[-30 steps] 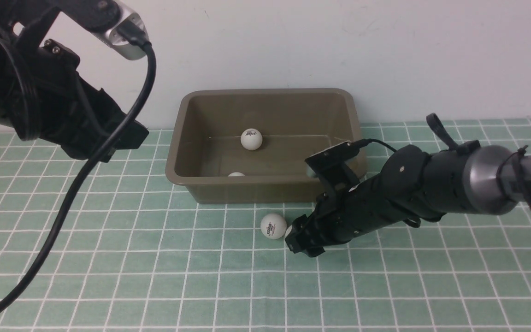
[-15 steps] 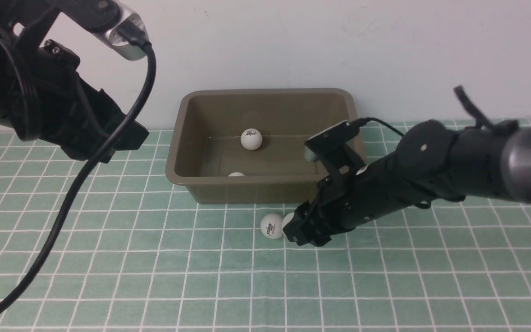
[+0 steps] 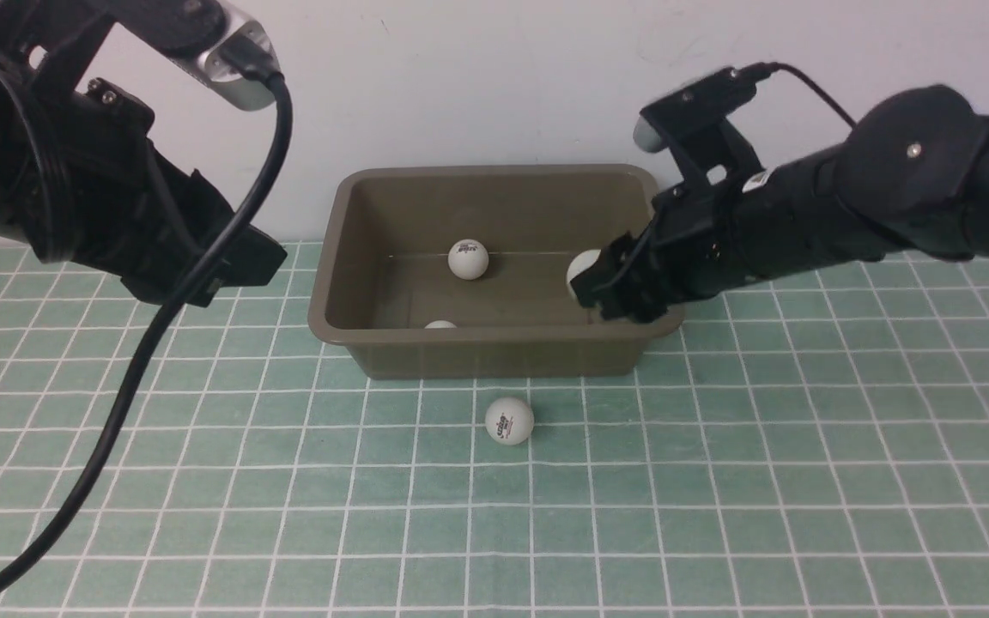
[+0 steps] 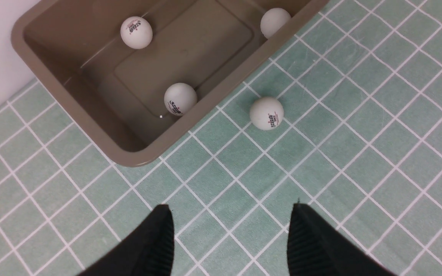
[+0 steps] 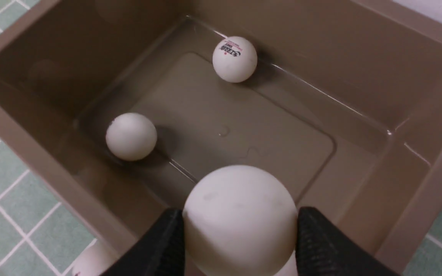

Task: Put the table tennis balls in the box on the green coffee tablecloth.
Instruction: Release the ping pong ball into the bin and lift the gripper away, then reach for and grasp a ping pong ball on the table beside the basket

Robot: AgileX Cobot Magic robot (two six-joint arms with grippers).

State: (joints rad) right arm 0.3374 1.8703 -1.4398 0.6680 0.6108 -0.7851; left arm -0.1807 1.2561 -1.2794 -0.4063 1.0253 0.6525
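Right wrist view: the right claw pinches a small matte white table tennis ball above the right end of the rectangular olive-brown plastic box, which stands at the far edge of the teal-green checked tablecloth. Three white balls lie inside it; a fifth ball rests on the cloth just before its near wall. The left claw hangs spread above the cloth.

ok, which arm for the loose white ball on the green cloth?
Likely left: left gripper open, empty, facing that loose white ball; right gripper holds another white ball over the olive-brown plastic tub.
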